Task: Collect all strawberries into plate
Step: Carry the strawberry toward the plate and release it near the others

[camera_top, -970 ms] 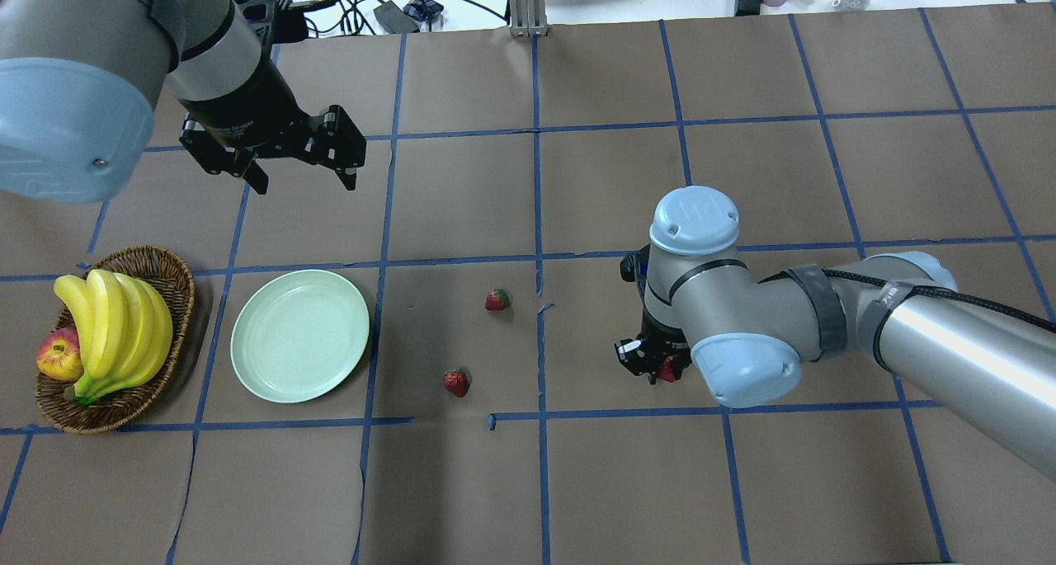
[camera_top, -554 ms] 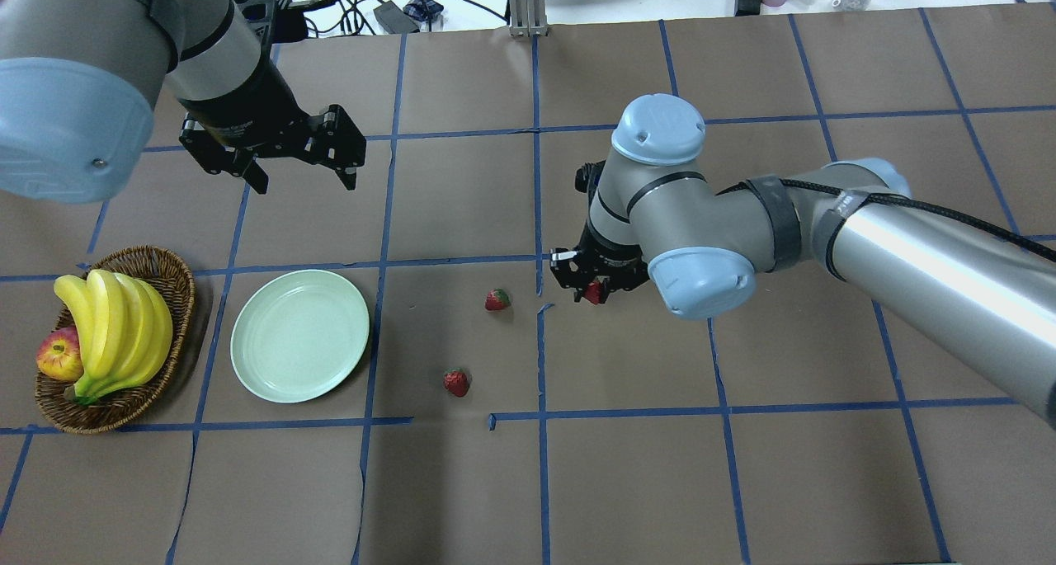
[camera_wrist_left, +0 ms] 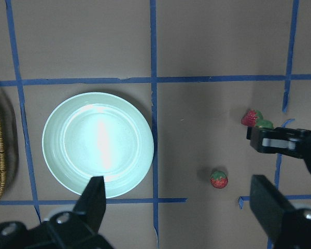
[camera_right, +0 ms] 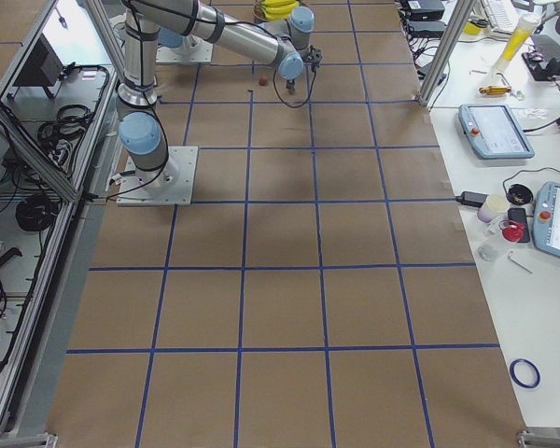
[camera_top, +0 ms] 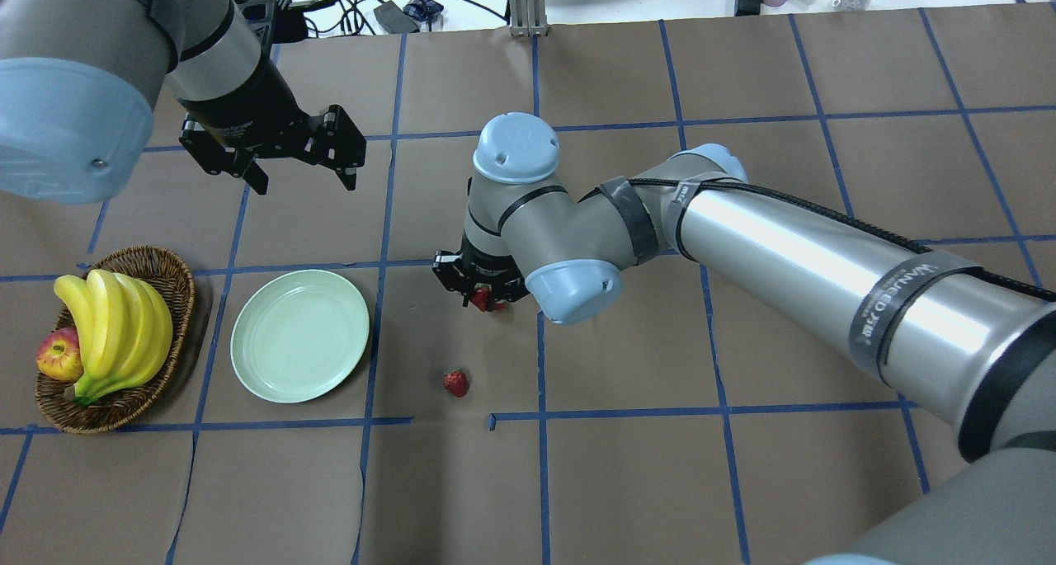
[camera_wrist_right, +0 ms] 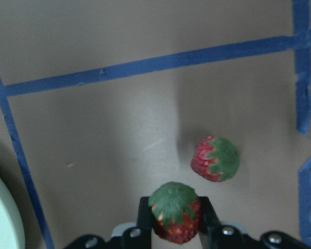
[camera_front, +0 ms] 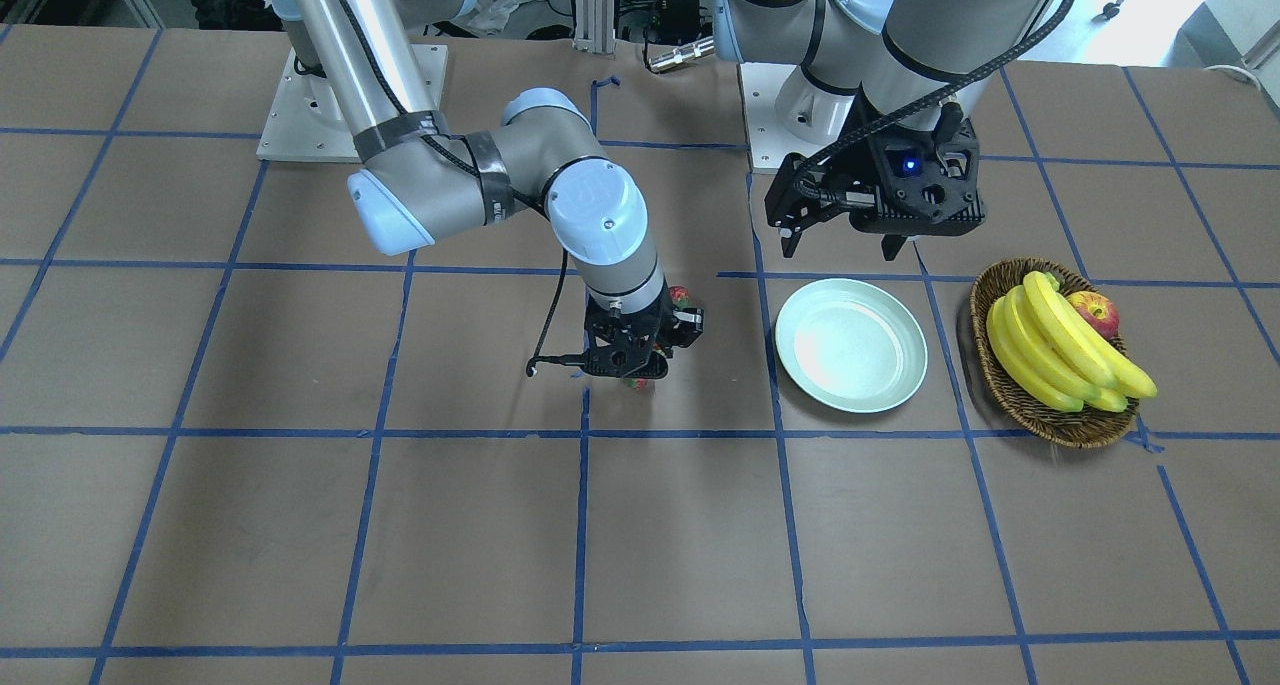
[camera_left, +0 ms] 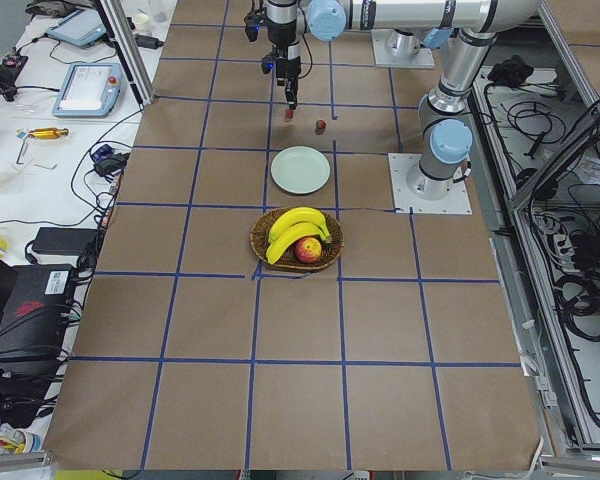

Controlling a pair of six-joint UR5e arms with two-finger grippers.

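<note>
My right gripper (camera_top: pixel 481 289) is shut on a strawberry (camera_wrist_right: pixel 174 215) with a green cap and holds it above the table, right of the plate. A second strawberry (camera_wrist_right: pixel 216 158) lies on the paper just beside and below it. A third strawberry (camera_top: pixel 456 381) lies nearer the robot and also shows in the left wrist view (camera_wrist_left: pixel 219 179). The pale mint plate (camera_top: pixel 301 334) is empty and lies left of the right gripper. My left gripper (camera_top: pixel 304 181) is open and empty, hovering high beyond the plate.
A brown wicker basket (camera_top: pixel 169 272) with bananas (camera_top: pixel 115 326) and an apple (camera_top: pixel 58 355) stands left of the plate. The table is brown paper with blue tape lines. The right arm (camera_top: pixel 784 243) stretches across the table's right half.
The right arm has swung left across the table with the strawberry in its gripper, from the right half to just over the middle strawberry. The left arm has not moved.
</note>
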